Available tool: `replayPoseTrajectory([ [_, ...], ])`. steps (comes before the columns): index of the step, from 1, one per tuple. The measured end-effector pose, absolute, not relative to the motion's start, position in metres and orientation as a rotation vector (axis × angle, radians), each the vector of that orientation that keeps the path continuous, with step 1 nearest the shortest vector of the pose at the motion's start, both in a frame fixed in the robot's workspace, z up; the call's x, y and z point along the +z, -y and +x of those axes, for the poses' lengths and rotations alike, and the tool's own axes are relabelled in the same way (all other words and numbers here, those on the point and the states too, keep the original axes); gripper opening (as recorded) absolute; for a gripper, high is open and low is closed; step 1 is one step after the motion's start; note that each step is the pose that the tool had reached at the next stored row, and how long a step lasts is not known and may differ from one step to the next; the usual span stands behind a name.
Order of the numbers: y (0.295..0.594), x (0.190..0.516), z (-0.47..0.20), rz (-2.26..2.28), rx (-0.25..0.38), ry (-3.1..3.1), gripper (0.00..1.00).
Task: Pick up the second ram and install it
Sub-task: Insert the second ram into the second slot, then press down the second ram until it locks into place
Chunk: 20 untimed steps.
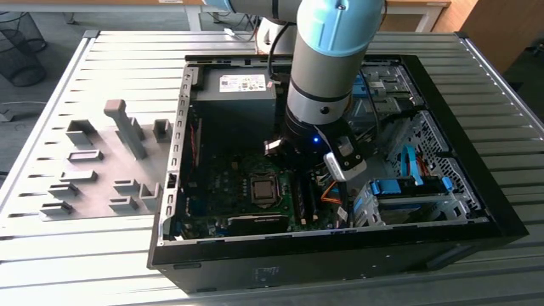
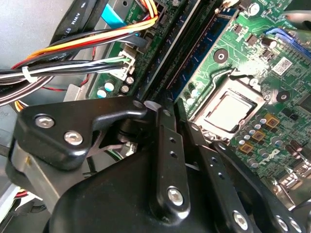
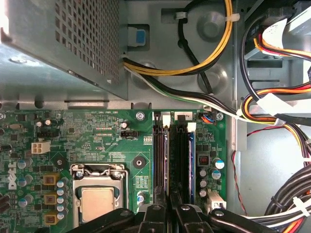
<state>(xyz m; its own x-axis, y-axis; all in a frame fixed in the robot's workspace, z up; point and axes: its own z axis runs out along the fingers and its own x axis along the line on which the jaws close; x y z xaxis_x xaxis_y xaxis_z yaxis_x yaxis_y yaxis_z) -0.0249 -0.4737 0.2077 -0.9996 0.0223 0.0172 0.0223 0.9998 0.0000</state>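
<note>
One open black computer case (image 1: pixel 476 210) lies on one slatted metal table (image 1: pixel 76 255). One grey plastic holder tray (image 1: pixel 93 172) sits beside it. One square silver processor (image 3: pixel 98 201) shows

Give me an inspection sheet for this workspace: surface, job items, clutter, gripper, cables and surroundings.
Surface: slatted metal table carrying an open computer case.
Job's things: second ram stands in a slot on the motherboard, beside the processor socket.
Clutter: grey holder blocks on the exterior view's left of the case.
Gripper: gripper low over the memory slots, at the ram's end.
Cables: bundled wires beside the board.
Surroundings: wire bin on the floor.
</note>
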Motion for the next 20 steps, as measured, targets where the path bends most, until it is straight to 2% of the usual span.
replayPoseTrajectory([
  [1,0.474,0.208,-0.025,-0.035,0.0,3.124,0.15],
  [2,0.474,0.208,-0.025,-0.035,0.0,3.124,0.22],
  [13,0.474,0.234,-0.025,-0.035,-0.003,3.124,0.22],
  [15,0.474,0.234,-0.025,-0.035,-0.003,3.124,0.2],
  [17,0.474,0.234,-0.025,-0.035,-0.003,3.124,0.1],
  [20,0.474,0.232,-0.025,-0.028,-0.004,3.124,0.1],
])
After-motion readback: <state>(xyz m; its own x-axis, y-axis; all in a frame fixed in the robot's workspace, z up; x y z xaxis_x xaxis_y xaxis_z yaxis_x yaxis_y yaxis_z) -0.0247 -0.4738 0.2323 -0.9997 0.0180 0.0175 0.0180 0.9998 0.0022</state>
